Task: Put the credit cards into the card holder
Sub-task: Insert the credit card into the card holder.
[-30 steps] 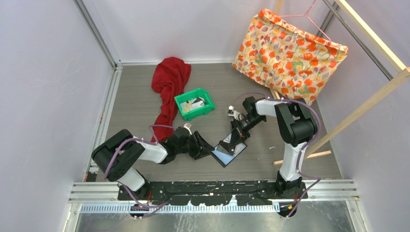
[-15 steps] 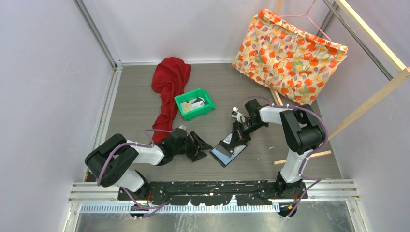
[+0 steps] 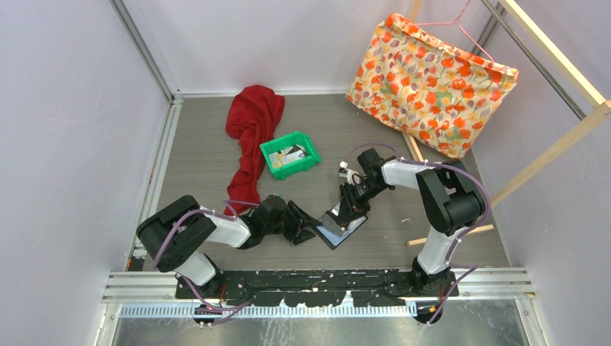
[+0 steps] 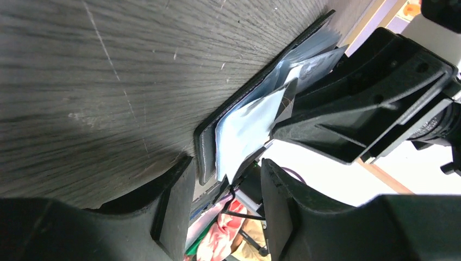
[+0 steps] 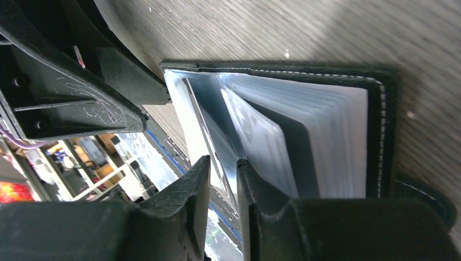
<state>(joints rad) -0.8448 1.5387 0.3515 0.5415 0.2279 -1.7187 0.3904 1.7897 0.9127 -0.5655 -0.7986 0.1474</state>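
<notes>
The black card holder (image 3: 339, 232) lies open on the table with its pale glossy pockets fanned up. It also shows in the left wrist view (image 4: 206, 147) and the right wrist view (image 5: 380, 125). My right gripper (image 3: 344, 210) (image 5: 223, 161) stands over it, its fingers nearly closed on one thin pocket leaf. My left gripper (image 3: 308, 229) (image 4: 227, 163) is open, and its fingers straddle the holder's left corner. Credit cards (image 3: 292, 153) lie in the green bin (image 3: 297, 170) behind it.
A red cloth (image 3: 252, 122) lies at the back left beside the bin. A flowered fabric hangs at the back right. A wooden stick (image 3: 450, 234) lies right of the holder, under a slanted wooden frame (image 3: 555, 151).
My left gripper pulled back from the holder, then moved in again to its left corner. My right gripper stayed on the holder and shifted slightly.
</notes>
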